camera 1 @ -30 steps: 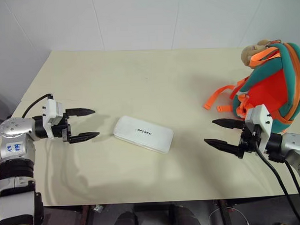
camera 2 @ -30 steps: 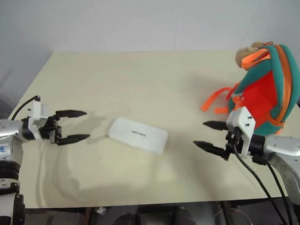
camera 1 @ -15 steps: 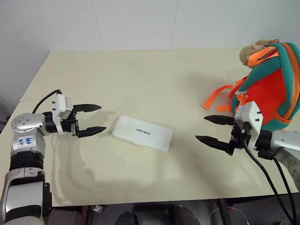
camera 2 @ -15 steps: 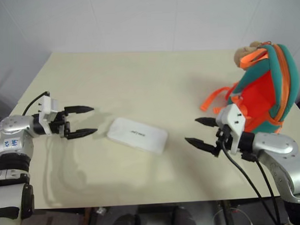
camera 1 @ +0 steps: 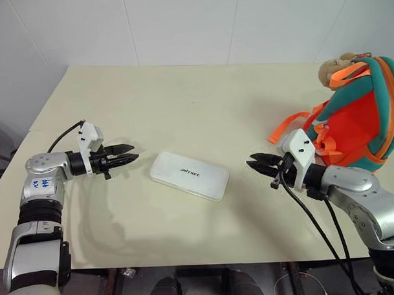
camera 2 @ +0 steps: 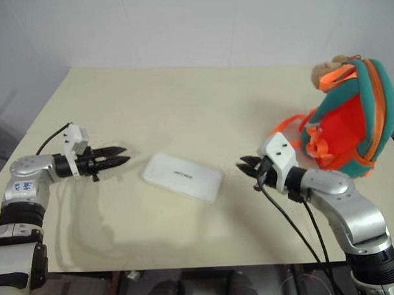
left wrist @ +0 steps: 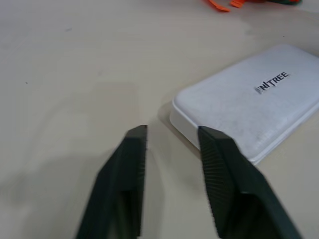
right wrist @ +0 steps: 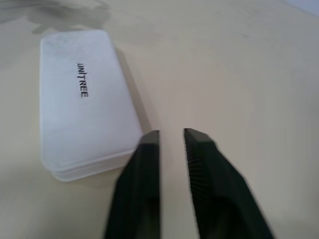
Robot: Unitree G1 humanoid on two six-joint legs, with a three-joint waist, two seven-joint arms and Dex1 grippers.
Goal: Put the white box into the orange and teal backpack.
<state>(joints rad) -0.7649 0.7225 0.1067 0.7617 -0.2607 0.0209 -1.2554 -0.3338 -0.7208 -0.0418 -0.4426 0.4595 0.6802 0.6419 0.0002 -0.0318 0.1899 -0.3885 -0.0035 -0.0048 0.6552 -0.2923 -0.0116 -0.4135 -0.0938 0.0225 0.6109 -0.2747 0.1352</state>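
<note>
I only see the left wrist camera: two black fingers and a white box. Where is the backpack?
Observer: The orange and teal backpack stands upright on the right side of the table, well apart from the white box.
Operator: Is the other hand near the box?
Observer: Yes, the right hand points at the box's right end, with a small gap between them.
Operator: Is anything hanging on the backpack?
Observer: A tan plush charm sits at its top.
</note>
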